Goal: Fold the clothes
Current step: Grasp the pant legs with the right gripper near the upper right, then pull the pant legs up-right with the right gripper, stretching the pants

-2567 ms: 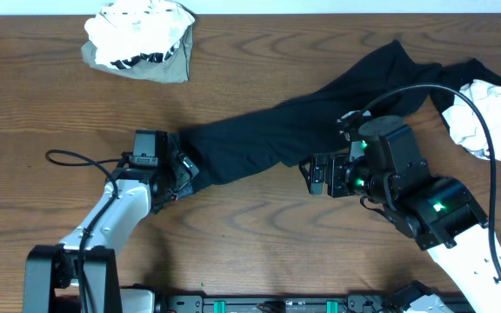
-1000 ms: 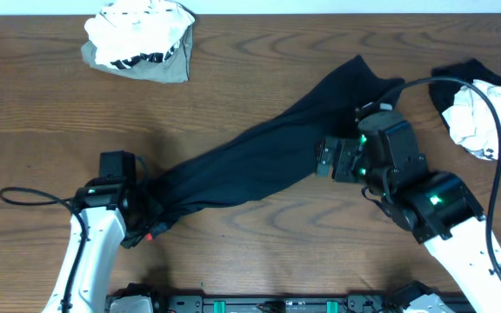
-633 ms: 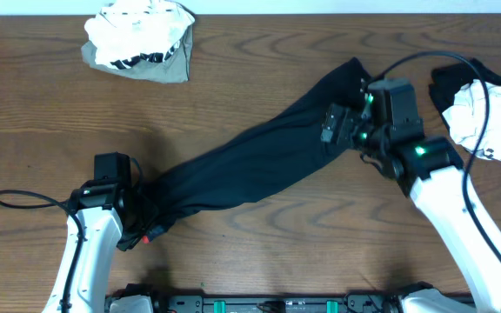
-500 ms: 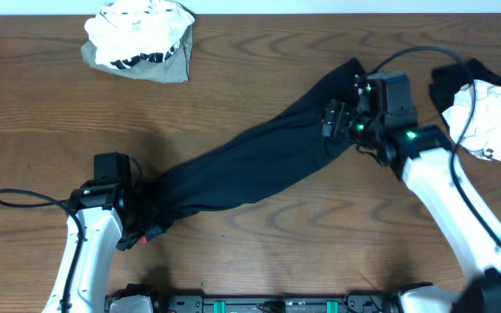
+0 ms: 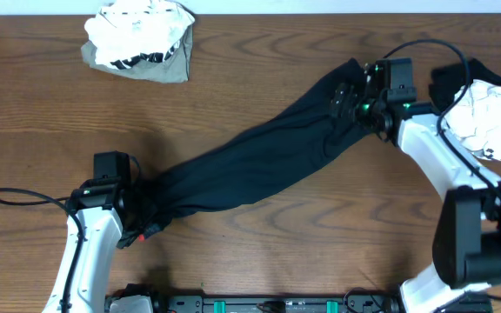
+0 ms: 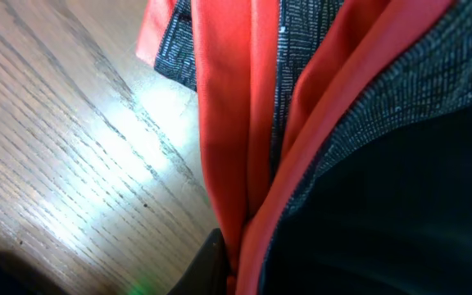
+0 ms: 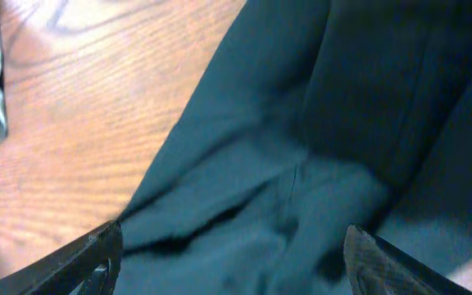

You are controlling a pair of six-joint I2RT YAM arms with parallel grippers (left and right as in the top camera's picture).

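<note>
The clothes to fold are chiefly a long black garment [image 5: 250, 161], lying stretched diagonally from the front left to the back right. My left gripper [image 5: 139, 223] is shut on its near end, where the left wrist view shows the coral-red edge [image 6: 228, 123] and the heathered grey band [image 6: 367, 106] pinched beside a dark finger [image 6: 210, 264]. My right gripper [image 5: 344, 97] hovers over the far end, open. In the right wrist view its two fingertips [image 7: 93, 252] stand wide apart, with creased black fabric [image 7: 301, 164] beneath them and nothing between them.
A heap of white and olive-grey clothes [image 5: 139, 39] lies at the back left. A white and black heap [image 5: 485, 113] sits at the right edge, close to my right arm. A cable [image 5: 24, 198] loops out to the left of my left arm.
My right gripper has travelled from the garment's middle up to its far end, jaws open. The garment has shifted toward the front left. My left arm has stayed put over the last second.
</note>
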